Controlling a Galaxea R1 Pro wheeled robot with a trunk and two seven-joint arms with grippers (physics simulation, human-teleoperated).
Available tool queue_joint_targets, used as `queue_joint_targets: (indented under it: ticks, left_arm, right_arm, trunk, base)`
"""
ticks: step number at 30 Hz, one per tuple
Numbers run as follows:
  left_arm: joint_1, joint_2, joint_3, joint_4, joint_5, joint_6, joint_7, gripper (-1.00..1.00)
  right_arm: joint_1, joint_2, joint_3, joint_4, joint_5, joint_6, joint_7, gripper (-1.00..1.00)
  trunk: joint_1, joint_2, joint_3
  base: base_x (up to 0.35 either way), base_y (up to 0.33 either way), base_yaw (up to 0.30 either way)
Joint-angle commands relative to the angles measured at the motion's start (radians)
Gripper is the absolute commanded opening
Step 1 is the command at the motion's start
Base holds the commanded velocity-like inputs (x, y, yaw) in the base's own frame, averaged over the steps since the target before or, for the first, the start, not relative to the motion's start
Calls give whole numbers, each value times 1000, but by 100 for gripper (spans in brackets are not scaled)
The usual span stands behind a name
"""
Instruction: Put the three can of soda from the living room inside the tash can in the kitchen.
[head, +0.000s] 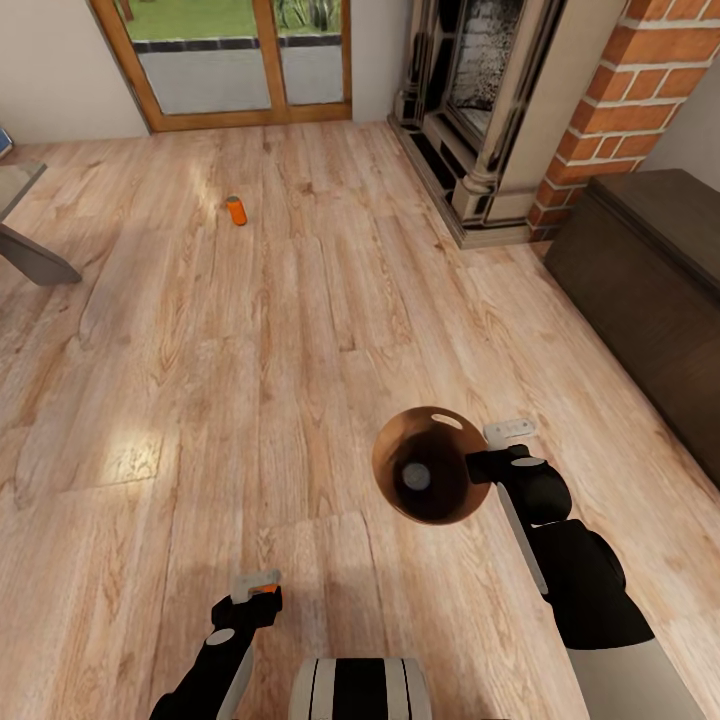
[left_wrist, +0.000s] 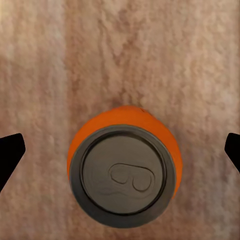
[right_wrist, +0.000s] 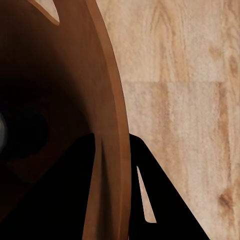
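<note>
At lower right the right gripper (head: 478, 466) pinches the trash can (head: 430, 478) rim, a grey-topped can inside. The left gripper (left_wrist: 120, 150), lower left, hangs spread wide over an upright soda can (left_wrist: 124, 175); another can (head: 236, 210) stands upper left

A light wood plank floor (head: 330, 330) runs up to wood-framed glass doors (head: 240, 60) at the far wall, with a red brick fireplace (head: 500, 110) to their right, a dark wooden cabinet (head: 650, 280) beside it, and a grey table leg (head: 35, 258) at the left edge.

Grainy slightly glossy wood plank floor (head: 300, 400), rough red brick fireplace (head: 620, 90), dull grey metal-topped orange soda can (left_wrist: 125, 175).
</note>
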Motion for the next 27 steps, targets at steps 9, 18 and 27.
queue_joint_targets:
  ticks: [9,18,27]
  left_arm:
    - [0,0,0,0,0,0,0,100]
    - [0,0,0,0,0,0,0,100]
    - [0,0,0,0,0,0,0,100]
  right_arm:
    - [0,0,0,0,-8,-1,3,-100]
    - [0,0,0,0,-8,-1,3,-100]
    - [0,0,0,0,-8,-1,3,-100]
  trunk:
    - [8,-14,-6]
    - [19,-35,-16]
    - [27,-49,-22]
  base:
    - [0,0,0]
    - [0,0,0]
    - [0,0,0]
